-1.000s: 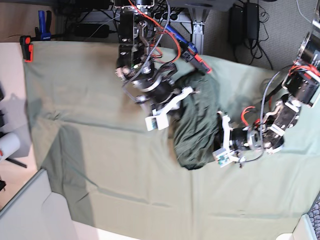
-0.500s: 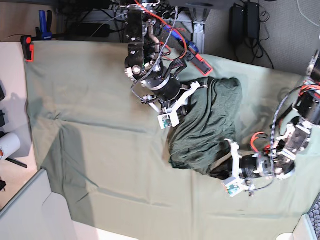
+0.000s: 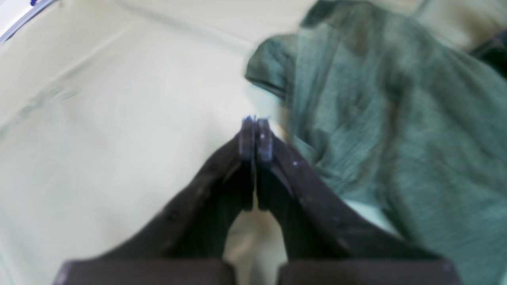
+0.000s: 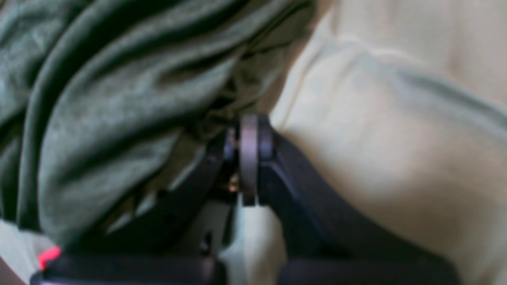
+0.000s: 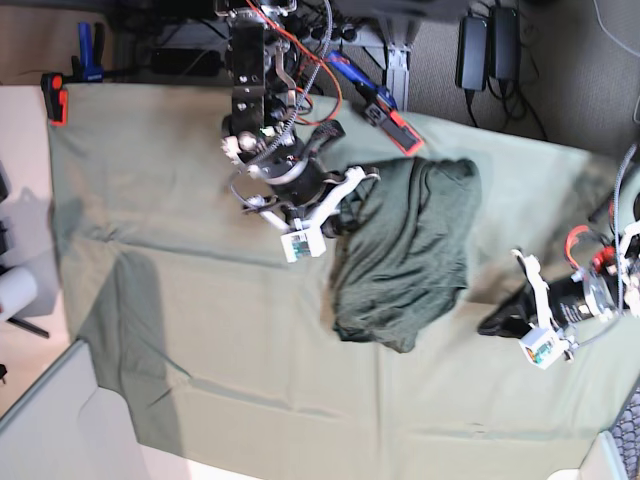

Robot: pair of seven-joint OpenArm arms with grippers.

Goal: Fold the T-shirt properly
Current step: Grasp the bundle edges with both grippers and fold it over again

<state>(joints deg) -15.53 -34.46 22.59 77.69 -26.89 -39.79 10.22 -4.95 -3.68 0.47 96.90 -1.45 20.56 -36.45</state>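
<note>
The T-shirt (image 5: 410, 250) lies crumpled in a dark heap on the pale green tablecloth (image 5: 200, 300), right of centre. My right gripper (image 5: 342, 222) sits at the shirt's upper left edge. In the right wrist view its jaws (image 4: 248, 122) are shut and folds of the T-shirt (image 4: 99, 99) gather at their tips. My left gripper (image 5: 488, 325) rests on bare cloth to the right of the shirt's lower corner, apart from it. Its jaws (image 3: 255, 120) are shut on nothing, with the T-shirt (image 3: 396, 118) to their right.
A red clamp (image 5: 55, 97) grips the cloth's far left corner. Black power bricks (image 5: 490, 45) and cables lie beyond the far edge. A white roll (image 5: 15, 290) stands off the left side. A grey panel (image 5: 50, 420) fills the near left corner.
My left gripper has slid right, off the shirt's lower right edge onto bare cloth. The right gripper has shifted slightly left. The shirt is about as wide as a second ago.
</note>
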